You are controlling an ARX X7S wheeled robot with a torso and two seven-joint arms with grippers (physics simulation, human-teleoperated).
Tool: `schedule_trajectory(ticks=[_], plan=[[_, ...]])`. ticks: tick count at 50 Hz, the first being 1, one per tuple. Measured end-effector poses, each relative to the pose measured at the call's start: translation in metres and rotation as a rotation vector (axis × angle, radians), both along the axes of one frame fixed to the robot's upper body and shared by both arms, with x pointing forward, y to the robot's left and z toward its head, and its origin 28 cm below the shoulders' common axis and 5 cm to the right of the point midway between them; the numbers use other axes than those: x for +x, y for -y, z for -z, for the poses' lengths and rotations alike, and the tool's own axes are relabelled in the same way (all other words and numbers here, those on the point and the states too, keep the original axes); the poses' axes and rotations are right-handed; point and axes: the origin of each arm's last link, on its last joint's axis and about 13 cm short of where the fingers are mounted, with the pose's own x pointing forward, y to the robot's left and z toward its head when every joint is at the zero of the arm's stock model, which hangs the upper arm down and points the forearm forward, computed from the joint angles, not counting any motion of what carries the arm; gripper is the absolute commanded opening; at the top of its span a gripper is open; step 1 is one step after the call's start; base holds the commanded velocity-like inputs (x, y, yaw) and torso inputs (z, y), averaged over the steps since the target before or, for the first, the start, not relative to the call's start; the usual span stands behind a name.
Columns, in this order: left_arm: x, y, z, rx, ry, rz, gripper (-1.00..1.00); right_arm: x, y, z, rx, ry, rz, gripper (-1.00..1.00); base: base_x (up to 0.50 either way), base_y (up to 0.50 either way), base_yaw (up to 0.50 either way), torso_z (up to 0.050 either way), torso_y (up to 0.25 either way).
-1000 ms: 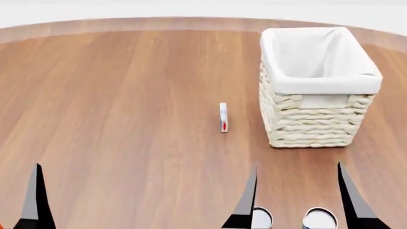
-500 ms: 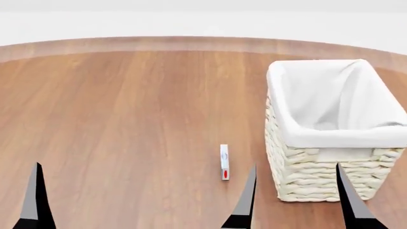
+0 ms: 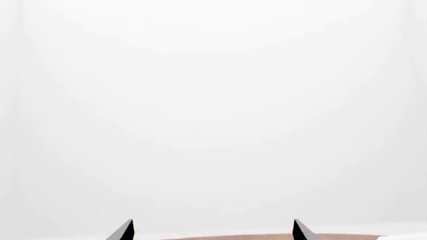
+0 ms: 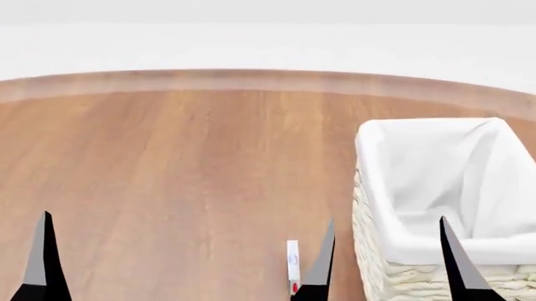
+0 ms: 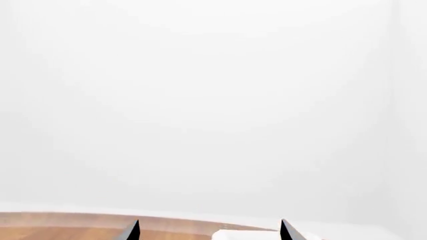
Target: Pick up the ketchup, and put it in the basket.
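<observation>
2 grippers, left (image 3: 213, 231) and right (image 4: 381, 260), stand wide and empty. Basket (image 4: 393, 279) at 3 o'clock; ketchup not in view.

Round wooden tabletop (image 4: 167, 175) with a paler curved rim, small white tube-like item (image 4: 292, 264) lying flat (red at its near end), plain white backdrop (image 4: 251, 37) beyond the far edge

Head camera looks forward and down over the wooden surface (image 4: 167, 175), its far edge and the basket (image 4: 435, 207) at near right. Both wrist cameras face nearly level toward a white backdrop, sharing only the surface's far edge
</observation>
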Motion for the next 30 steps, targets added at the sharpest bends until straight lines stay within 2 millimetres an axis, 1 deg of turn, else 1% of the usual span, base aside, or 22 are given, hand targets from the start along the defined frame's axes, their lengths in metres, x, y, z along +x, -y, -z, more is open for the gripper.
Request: schedule_trajectory(ticks=[7,22,28,30], plan=[[-0.0002,0.0003,-0.0016,-0.003,0.0,0.002,1.0,-0.0006,0.0004,-0.0002,0.012,0.006,-0.009,1.0,-0.09,-0.5,0.0,0.0,0.0],[-0.0004,0.0002,0.0028,-0.007,0.002,0.004,1.0,-0.0016,0.0004,-0.0005,0.018,0.01,-0.019,1.0,-0.09,-0.5,0.0,0.0,0.0],[-0.0006,0.0003,0.0037,-0.011,-0.002,0.008,1.0,-0.0015,0.0005,-0.0006,0.01,0.011,-0.017,1.0,0.0,0.0,0.0,0.0,0.0],[-0.0008,0.0001,0.004,-0.013,-0.003,0.013,1.0,-0.0014,0.0002,-0.0003,0.007,0.009,-0.018,1.0,0.0,0.0,0.0,0.036,0.0]])
